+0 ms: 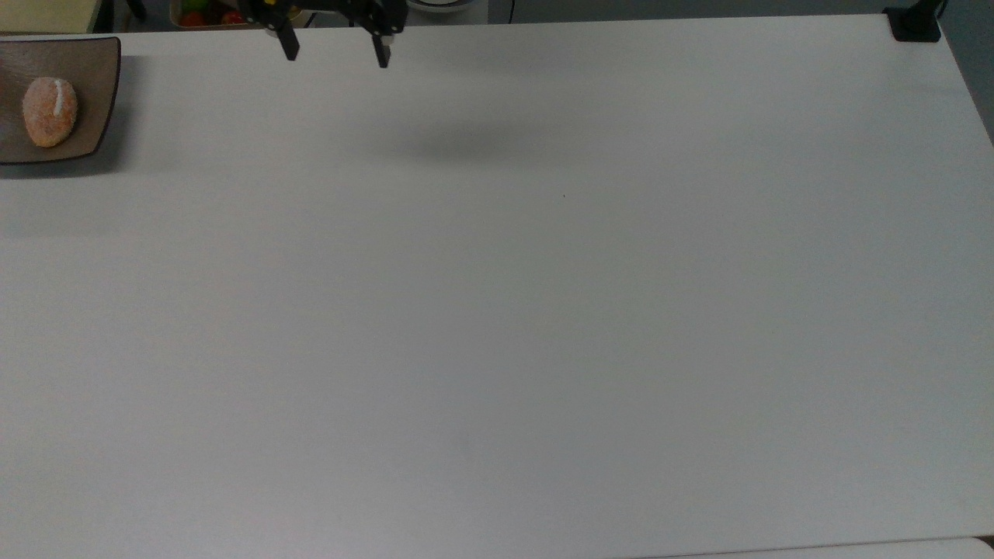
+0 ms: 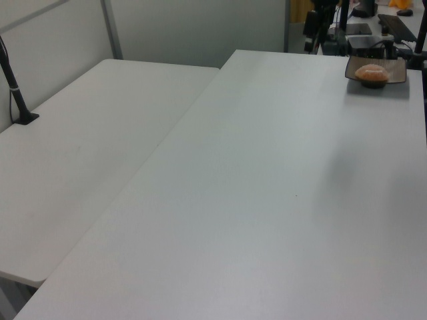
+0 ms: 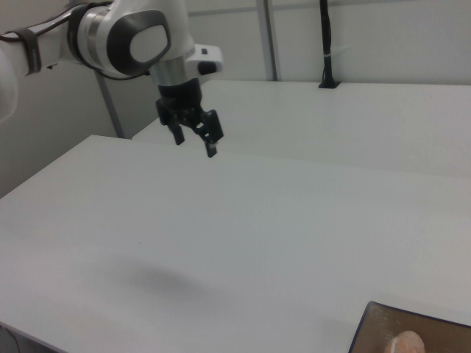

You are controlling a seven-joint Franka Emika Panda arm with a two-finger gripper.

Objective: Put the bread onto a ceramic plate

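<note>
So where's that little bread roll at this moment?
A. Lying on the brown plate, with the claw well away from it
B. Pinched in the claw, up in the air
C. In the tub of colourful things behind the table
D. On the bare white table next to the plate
A: the bread lies on the ceramic plate at the top view's left edge, while the claw hangs open and empty above the table's far edge.

No text, label, brand or number can be read anywhere. The table (image 1: 543,310) is plain white (blank near the gripper (image 1: 335,53) too).
</note>
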